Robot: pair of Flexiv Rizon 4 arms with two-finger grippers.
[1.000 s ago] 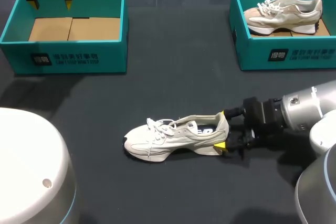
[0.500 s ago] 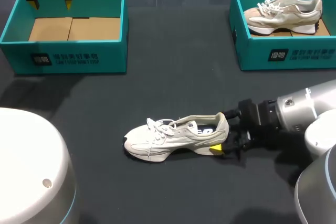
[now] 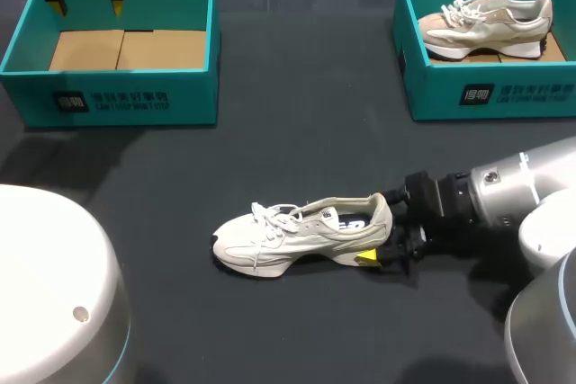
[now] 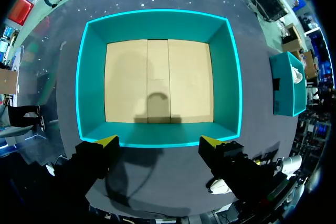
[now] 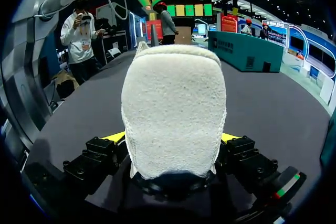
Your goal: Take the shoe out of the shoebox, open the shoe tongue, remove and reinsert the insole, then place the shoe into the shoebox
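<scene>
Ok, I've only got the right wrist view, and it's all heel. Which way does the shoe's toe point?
Observer: In the head view the shoe stands on its sole, toe toward the left arm's side, heel at the right gripper.
Operator: And the left gripper?
Observer: The left gripper hangs open over the left shoebox, at its far edge.
Operator: Anything in that box?
Observer: No, the left wrist view shows only its bare cardboard floor.

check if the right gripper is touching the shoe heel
Touching: right wrist view shows the shoe heel wedged between the right gripper's fingers, no gap.
</scene>
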